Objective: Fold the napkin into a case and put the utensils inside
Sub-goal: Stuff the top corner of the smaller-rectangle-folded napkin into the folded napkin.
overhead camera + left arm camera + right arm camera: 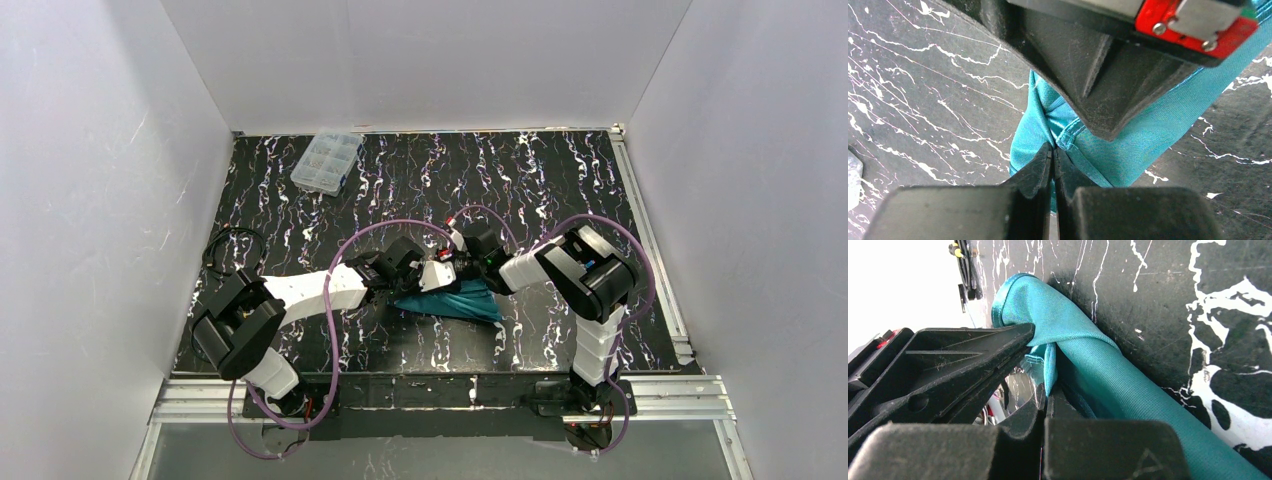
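Note:
The teal-green napkin [460,301] lies bunched and partly folded near the table's front middle. My left gripper [425,272] and right gripper [447,272] meet tip to tip above its left upper edge. In the left wrist view the left gripper [1053,150] is shut on a pinch of the napkin [1128,145] by its stitched hem, with the right gripper's fingers right above it. In the right wrist view the right gripper [1047,392] is shut on a fold of the napkin [1108,375]. The utensils are out of view.
A clear plastic compartment box [327,160] stands at the back left of the black marbled table [560,190]. White walls enclose the table on three sides. Purple cables loop over both arms.

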You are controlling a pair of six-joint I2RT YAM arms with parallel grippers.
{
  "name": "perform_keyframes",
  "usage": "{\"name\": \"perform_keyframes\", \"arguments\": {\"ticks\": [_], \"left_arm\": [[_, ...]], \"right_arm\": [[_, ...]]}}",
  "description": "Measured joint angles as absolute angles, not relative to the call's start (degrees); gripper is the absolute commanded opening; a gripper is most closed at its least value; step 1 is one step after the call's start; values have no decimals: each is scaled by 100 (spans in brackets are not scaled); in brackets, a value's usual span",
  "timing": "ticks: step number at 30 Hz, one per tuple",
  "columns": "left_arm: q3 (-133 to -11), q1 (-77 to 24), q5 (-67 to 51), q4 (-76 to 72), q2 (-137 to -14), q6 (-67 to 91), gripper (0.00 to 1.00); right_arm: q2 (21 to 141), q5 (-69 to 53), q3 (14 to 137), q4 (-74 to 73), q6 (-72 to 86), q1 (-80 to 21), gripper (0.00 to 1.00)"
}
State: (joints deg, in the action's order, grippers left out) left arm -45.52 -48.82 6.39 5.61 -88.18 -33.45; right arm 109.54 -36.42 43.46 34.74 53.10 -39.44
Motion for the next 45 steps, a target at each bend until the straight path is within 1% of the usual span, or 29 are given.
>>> {"name": "perform_keyframes", "arguments": {"ticks": [10,20,25,34,45], "left_arm": [[-4552,-4882,626,561,-8818,-3350,0],[-4580,-4882,563,624,-8818,-3343,0],[-4654,-4838,469,757,-8818,-3323,0],[-4877,-4436,54,965,-8807,-3124,0],[-4860,-4436,-152,1013,-8785,-3153,0]], "right_arm": [[10956,-3710,4600,3238,5282,-3946,1],[10958,-3514,4703,2539,4912,-3955,1],[10962,-3492,4700,2536,4910,-3966,1],[10962,-3470,4698,2543,4925,-3983,1],[10962,-3463,4700,2547,5015,-3990,1]]}}
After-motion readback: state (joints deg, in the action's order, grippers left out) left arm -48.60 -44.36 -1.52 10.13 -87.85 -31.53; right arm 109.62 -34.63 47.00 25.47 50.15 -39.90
